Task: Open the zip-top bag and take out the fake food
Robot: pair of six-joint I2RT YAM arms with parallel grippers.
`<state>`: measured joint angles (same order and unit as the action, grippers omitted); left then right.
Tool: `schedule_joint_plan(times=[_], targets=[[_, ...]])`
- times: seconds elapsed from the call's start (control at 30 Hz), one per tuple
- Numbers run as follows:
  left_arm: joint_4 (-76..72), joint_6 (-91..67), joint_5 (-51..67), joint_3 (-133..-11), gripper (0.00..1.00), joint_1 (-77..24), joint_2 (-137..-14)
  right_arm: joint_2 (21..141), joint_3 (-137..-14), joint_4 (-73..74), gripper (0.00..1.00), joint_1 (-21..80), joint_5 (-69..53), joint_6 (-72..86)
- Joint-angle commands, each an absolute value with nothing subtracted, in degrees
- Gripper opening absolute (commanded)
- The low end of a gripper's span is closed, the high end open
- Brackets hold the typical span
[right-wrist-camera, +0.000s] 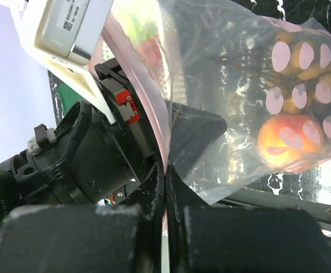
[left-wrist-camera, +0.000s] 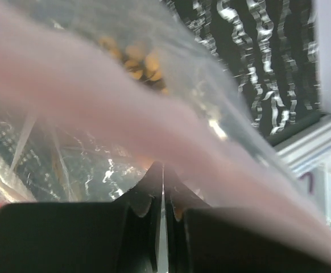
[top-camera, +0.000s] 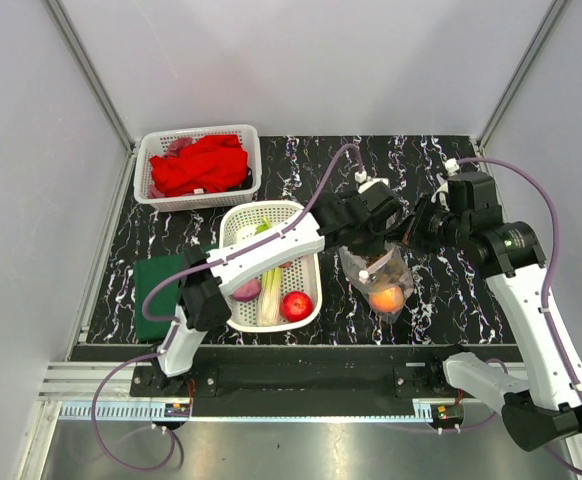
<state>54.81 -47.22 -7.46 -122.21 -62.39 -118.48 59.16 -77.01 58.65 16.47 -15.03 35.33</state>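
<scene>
Table (top-camera: 441, 290) was that black stone-look stuff with white veins all over. Plain white walls (top-camera: 301, 60) boxed it in on the left, far and right sides, with grey metal posts in the far corners. A shiny metal rail (top-camera: 301, 402) ran along the near edge by the arm bases.

The zip-top bag (top-camera: 376, 278) sat right of centre, with the peach (top-camera: 386, 298) and the berry bunch (top-camera: 392, 266) inside. Couldn't tell if its bottom touched the table. The left gripper (top-camera: 366, 235) and right gripper (top-camera: 411, 228) met at its far end. Both had their jaws nearly together, the right pinching the film by the pink strip, the left inside the bag's mouth.

Just left of it, the near basket (top-camera: 233, 222) had the apple (top-camera: 296, 306), leek (top-camera: 269, 290) and onion (top-camera: 246, 291). The far basket (top-camera: 201, 132) held a red cloth (top-camera: 199, 165), and a green cloth (top-camera: 161, 283) lay at the left.
</scene>
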Motion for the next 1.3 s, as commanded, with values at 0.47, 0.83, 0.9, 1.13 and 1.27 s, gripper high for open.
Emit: schedule_joint_plan(times=[0.47, 0.83, 0.9, 1.13, 1.27], targets=[[51.2, -65.3, 5.2, -123.9, 0.21, -55.5, -115.9, 58.3, -75.6, 53.6, 0.0, 17.1, -21.2, 35.4], [51.1, -68.2, 1.7, -123.3, 0.32, -56.8, -117.6, 59.2, -76.9, 54.0, 0.0, 17.8, -20.4, 35.1], [51.8, -66.7, 0.1, -123.7, 0.33, -57.7, -119.3, 59.5, -76.9, 53.9, 0.0, 17.8, -20.2, 35.2], [52.6, -59.0, -1.8, -119.4, 0.34, -60.6, -121.9, 59.1, -77.4, 54.7, 0.0, 17.9, -17.6, 34.2], [51.3, -52.3, -2.9, -118.0, 0.31, -62.0, -122.0, 57.0, -75.8, 56.6, 0.0, 17.8, -15.6, 33.1]])
